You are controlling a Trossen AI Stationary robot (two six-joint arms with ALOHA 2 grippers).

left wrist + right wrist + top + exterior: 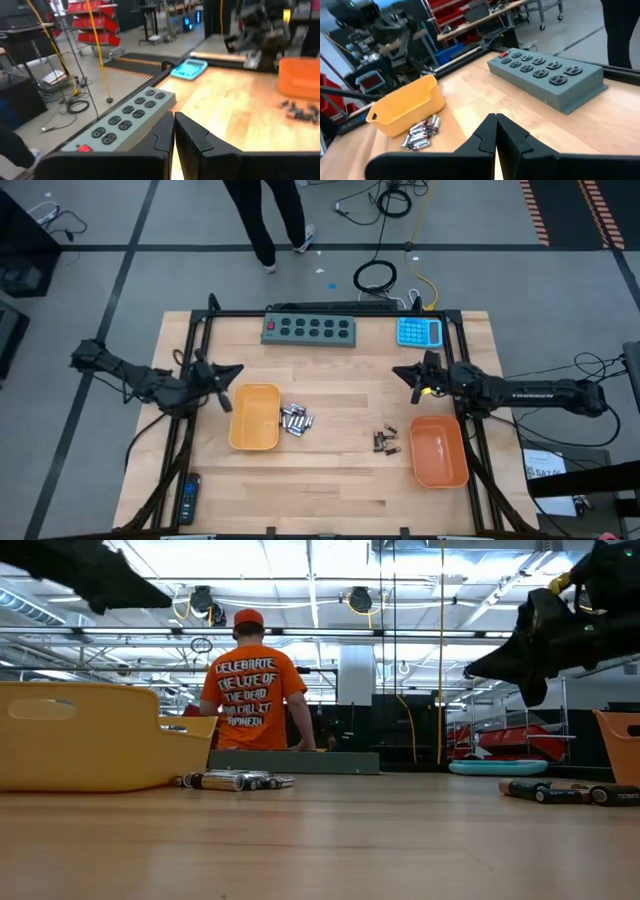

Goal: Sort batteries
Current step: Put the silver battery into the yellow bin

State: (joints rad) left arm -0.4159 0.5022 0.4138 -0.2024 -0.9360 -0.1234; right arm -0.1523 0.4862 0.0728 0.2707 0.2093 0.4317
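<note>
Batteries [296, 420] unsorted: silvery pile beside yellow tray [254, 417], dark ones [386, 442] near orange tray [439, 450]. My left gripper [236, 370], right gripper [399, 371] both closed, empty, raised. Next: open, descend onto pile.

A pale wooden worktop [340, 480] is carrying a yellow tray [254, 417] with silvery batteries [296, 420] beside it, dark batteries [386, 441] near an orange tray [439, 451], a grey power strip [309, 330], a blue calculator [419, 332] and a black remote [188, 497].
</note>
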